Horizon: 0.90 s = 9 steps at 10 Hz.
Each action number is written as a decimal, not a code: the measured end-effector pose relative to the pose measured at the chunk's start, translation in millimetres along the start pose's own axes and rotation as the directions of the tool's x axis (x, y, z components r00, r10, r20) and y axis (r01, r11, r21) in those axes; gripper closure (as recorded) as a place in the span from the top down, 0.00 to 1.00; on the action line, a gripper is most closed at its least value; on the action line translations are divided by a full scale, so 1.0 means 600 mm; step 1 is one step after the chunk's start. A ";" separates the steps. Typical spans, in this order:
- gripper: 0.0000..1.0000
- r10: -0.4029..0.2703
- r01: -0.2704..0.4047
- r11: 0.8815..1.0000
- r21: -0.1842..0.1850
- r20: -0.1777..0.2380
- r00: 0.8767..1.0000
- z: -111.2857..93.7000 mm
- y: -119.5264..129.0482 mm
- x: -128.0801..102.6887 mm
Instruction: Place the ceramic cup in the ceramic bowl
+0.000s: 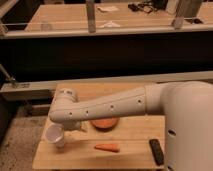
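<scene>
Wood lies under everything here: a pale wooden table (132, 135) spans the lower part of the view. At its left end stands the ceramic cup (54, 136), white and glossy, upright with its mouth facing up, near the table's front-left corner. My gripper (65, 129) is down just beside it, tucked under the bend of my white arm (105, 106), which reaches across from the right and hides most of it. The gripper seems to touch the cup's right side, but it is not clamped on the cup; I cannot tell whether it is spread or closed. Further right, near the middle of the table, sits the ceramic bowl (104, 124), orange-brown and shallow, its far half covered by my arm. It is well apart from the cup, and the cup is not in it. In front of the bowl, nearer the table's front edge, a small orange carrot (107, 147) lies on its side, apart from the bowl. Right of that, a flat black remote-like object (156, 151) lies near the front-right corner. My rounded white body (192, 125) fills the right edge.
</scene>
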 end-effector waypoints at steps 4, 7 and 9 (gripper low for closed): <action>0.73 -0.031 0.031 1.000 0.000 0.017 0.999 0.010 -0.011 -0.005; 0.69 -0.058 0.058 0.998 0.000 0.031 0.998 0.017 -0.020 -0.009; 0.68 -0.073 0.073 0.997 -0.001 0.040 0.997 0.021 -0.025 -0.013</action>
